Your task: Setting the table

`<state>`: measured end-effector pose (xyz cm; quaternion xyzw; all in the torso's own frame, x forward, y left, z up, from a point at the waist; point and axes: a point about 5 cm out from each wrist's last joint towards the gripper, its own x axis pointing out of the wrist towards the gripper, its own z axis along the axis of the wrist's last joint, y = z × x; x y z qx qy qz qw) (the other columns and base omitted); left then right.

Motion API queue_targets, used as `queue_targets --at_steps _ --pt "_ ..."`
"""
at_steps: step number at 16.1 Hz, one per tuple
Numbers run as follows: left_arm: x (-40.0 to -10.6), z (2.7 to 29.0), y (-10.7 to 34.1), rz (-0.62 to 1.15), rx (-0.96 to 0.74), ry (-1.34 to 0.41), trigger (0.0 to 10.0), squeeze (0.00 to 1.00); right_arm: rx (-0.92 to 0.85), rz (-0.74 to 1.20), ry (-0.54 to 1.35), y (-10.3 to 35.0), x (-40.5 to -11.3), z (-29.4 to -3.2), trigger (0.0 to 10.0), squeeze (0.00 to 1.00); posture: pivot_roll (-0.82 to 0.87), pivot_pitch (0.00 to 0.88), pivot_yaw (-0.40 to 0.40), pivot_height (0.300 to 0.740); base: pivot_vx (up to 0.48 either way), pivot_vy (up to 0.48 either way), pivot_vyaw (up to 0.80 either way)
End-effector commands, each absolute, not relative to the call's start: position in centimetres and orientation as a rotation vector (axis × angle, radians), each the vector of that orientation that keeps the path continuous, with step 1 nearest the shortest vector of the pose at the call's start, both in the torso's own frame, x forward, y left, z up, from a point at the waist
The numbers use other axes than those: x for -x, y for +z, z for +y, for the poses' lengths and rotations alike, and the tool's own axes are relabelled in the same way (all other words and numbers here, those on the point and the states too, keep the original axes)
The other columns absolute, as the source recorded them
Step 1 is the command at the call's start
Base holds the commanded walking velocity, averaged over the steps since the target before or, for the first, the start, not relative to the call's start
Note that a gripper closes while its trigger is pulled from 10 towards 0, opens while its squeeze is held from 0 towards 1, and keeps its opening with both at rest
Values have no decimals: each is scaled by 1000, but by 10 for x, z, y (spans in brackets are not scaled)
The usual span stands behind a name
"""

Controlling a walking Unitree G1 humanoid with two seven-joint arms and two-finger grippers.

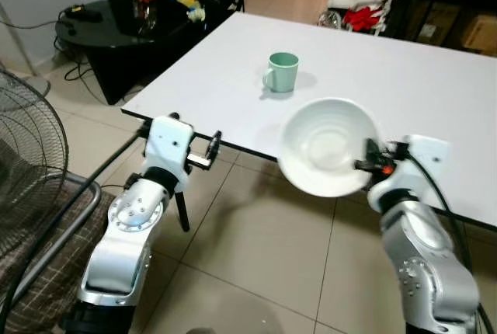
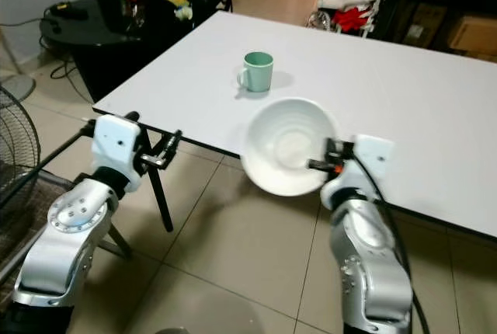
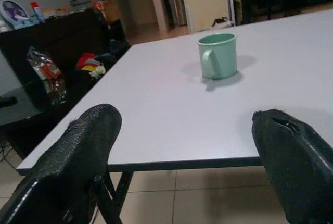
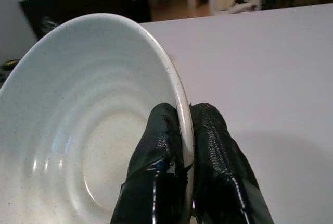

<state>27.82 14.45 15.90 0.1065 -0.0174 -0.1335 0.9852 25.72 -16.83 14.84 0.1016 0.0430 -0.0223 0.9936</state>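
From the head views we count one white table (image 1: 404,78), one green mug (image 1: 283,71) standing on it towards the far side, and one white bowl (image 1: 326,146), tilted up over the near edge. Our right gripper (image 1: 368,158) pinches the bowl's rim. Our left gripper (image 1: 211,147) hangs just off the table's near left corner.

The left wrist view shows two fingers (image 3: 78,161) spread wide, holding nothing.

In the right wrist view, two fingers (image 4: 158,177) clamp the rim; whether the bowl touches the table seems unclear.

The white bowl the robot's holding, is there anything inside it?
Nothing shows in the white bowl: bare ridged inside. The right gripper pinches its rim, one finger covering a strip of the inner wall. The green mug stands apart on the table.
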Motion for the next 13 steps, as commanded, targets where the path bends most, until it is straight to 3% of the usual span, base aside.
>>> queue_targets --at_steps 1,13 --pt "-277 143 160 -36 -204 -283 10000 0 -214 34 -17 161 -259 -167 10000 0 40 0 15 740 240 0 0" --pt "-279 143 159 -31 -214 -296 10000 0 -177 44 35 164 -273 -165 10000 0 49 0 1 740 297 0 -39"
